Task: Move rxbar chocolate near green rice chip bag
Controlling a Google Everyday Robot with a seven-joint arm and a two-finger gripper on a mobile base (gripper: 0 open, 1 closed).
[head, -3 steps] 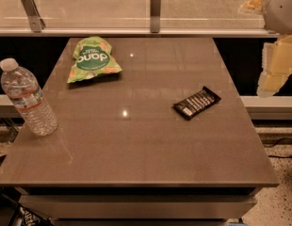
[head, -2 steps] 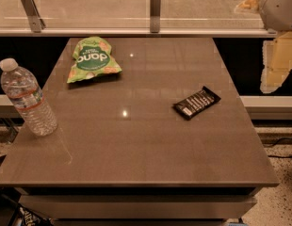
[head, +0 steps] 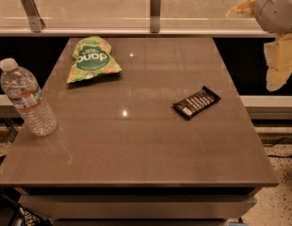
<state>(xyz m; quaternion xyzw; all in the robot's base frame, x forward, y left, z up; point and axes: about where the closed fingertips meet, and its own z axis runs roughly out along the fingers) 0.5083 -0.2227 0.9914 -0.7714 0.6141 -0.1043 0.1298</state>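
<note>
The rxbar chocolate (head: 196, 102) is a small black wrapper bar with white lettering, lying flat at an angle on the right half of the brown table (head: 136, 145). The green rice chip bag (head: 92, 59) is a crinkled light-green pouch with a dark green round logo, lying at the table's back left. My gripper (head: 277, 55) hangs at the far right of the view, beyond the table's right edge and above table height. It is well to the right of the bar and touches nothing.
A clear plastic water bottle (head: 27, 99) with a white cap stands upright near the table's left edge. A ledge with metal brackets (head: 155, 4) runs along behind the table. The floor shows at lower right.
My gripper has shifted slightly to the left at the right edge of the view. The bar, the bag and the bottle have not moved.
</note>
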